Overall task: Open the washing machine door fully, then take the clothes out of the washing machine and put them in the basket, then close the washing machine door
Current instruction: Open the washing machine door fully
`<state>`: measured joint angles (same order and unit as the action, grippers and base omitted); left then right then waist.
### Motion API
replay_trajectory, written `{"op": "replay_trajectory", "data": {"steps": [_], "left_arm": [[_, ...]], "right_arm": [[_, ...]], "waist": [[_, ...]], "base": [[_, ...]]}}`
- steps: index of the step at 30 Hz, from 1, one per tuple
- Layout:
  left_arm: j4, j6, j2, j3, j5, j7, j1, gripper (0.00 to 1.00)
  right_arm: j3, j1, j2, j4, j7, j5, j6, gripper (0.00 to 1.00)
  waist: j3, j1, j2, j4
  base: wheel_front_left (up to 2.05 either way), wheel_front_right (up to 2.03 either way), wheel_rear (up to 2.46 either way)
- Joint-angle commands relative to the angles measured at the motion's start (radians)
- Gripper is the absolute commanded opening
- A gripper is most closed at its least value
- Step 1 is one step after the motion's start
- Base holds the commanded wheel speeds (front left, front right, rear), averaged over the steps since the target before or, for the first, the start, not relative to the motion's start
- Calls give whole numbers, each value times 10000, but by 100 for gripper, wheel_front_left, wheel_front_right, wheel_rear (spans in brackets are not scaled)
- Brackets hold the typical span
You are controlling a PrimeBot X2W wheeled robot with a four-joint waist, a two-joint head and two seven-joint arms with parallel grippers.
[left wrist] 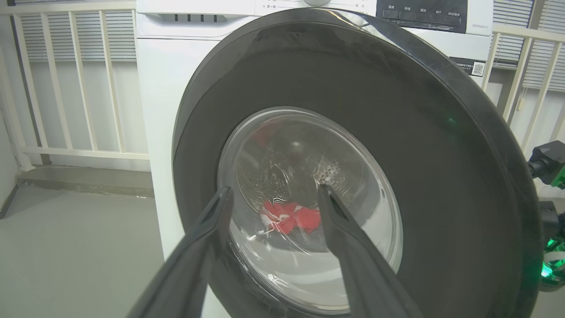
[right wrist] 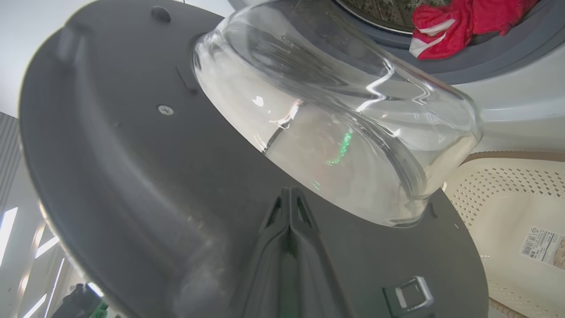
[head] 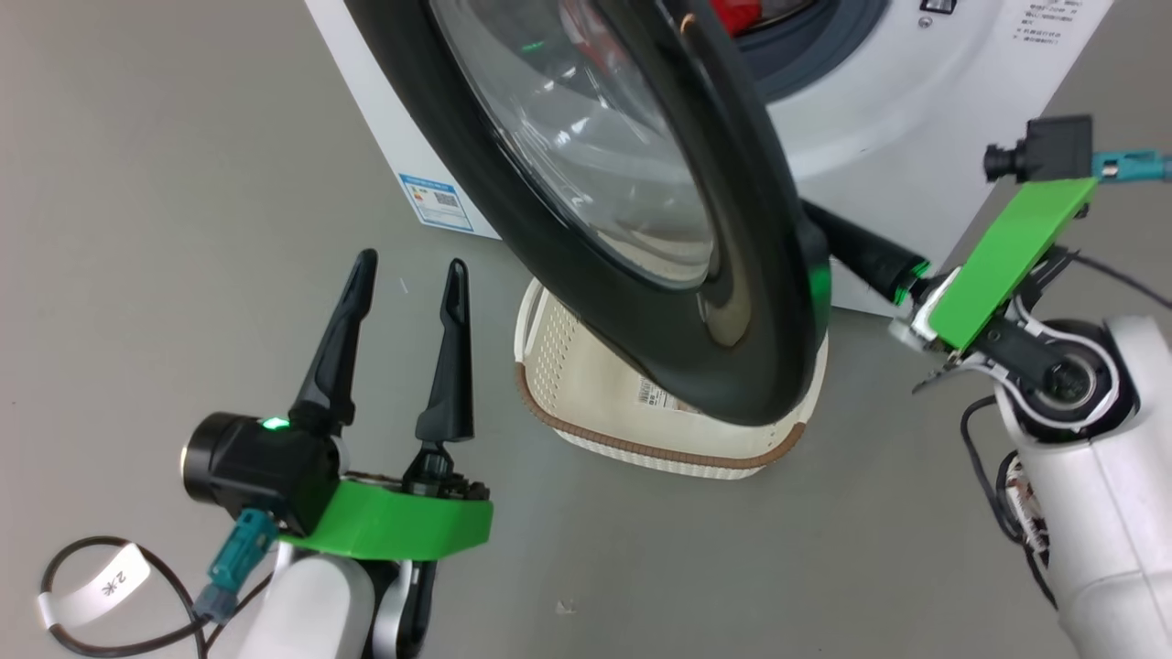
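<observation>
The washing machine door [head: 760, 275], black with a bulging glass window, stands partly open from the white washing machine [head: 879, 101] and hangs over the cream basket [head: 595, 403] on the floor. Red and white clothes [right wrist: 459, 22] lie at the drum's grey ring; through the glass they show as clothes [left wrist: 289, 217]. My right gripper [right wrist: 289, 191] is shut, its tips against the door's inner face [right wrist: 132, 154] just below the glass bowl; the right gripper [head: 824, 224] reaches in behind the door's edge. My left gripper [head: 411, 263] stands open and empty on the door's outer side, left gripper [left wrist: 276, 189] pointing at the window.
Grey floor surrounds the machine. A white railing [left wrist: 66, 88] runs behind it on the left. A looped black cable with a white tag [head: 101, 586] lies by my left arm. The door's metal latch [right wrist: 410, 293] sits near my right fingers. A blue label sticker [head: 437, 201] marks the machine's front.
</observation>
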<state>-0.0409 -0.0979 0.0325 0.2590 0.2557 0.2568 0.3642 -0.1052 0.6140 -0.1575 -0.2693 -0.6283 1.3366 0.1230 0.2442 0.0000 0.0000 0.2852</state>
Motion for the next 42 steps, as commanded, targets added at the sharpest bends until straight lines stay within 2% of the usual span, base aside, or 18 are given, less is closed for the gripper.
{"op": "replay_trajectory", "data": {"steps": [1,12,21,27,42], "left_arm": [[295,-110,177,-337,44,49,-76,100],[193,-209,177,-278,175,49,-365,100],[-17,-314,177,-260,255,49,-542,100],[-163,-314,177,-252,266,49,-670,100],[-325,-375,177,-256,323,49,-833,100]], "right_arm": [[-55,-266,254,458,-223,-185,77,0],[378,-1238,875,1199,-1295,-723,77,0],[525,-1690,1060,1566,-1871,-1001,77,0],[170,-1994,1070,1587,-1734,-635,77,0],[-968,-2041,1072,1343,-1161,-68,77,0]], "waist": [[-90,0,0,65],[-503,0,0,381],[-769,0,0,892],[-983,0,0,1267],[-1159,0,0,1674]], "base": [[0,0,0],[0,0,0],[0,0,0],[0,0,0],[0,0,0]]}}
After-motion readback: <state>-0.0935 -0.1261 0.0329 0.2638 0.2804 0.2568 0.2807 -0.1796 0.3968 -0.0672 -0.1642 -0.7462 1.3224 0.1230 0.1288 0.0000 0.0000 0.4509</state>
